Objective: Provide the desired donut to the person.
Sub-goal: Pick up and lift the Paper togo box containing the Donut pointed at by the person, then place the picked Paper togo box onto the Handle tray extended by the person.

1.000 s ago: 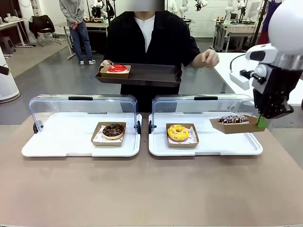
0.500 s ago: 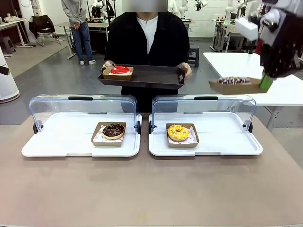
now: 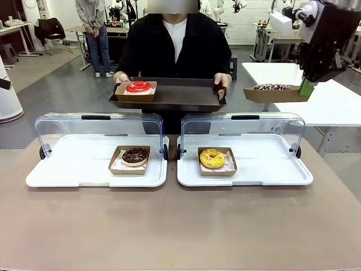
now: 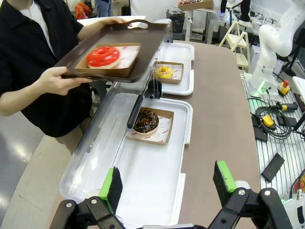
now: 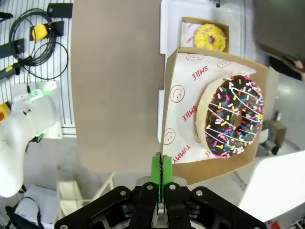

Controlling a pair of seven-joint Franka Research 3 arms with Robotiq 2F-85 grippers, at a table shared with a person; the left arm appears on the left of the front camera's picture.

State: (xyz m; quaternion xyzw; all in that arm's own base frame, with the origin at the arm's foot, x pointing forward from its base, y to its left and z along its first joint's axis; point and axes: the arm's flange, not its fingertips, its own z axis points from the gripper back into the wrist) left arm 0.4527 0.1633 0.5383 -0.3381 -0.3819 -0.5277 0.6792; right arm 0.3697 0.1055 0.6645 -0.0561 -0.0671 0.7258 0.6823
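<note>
Cardboard donut box [image 3: 274, 93] pinched by right tool [image 3: 305, 88]

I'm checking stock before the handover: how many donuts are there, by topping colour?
Red-glazed donut on the person's tray: 1
Chocolate donut in the left display case: 1
Yellow donut in the right display case: 1
Chocolate donut with coloured sprinkles, in the box held by the right gripper: 1
Total: 4 donuts
</note>
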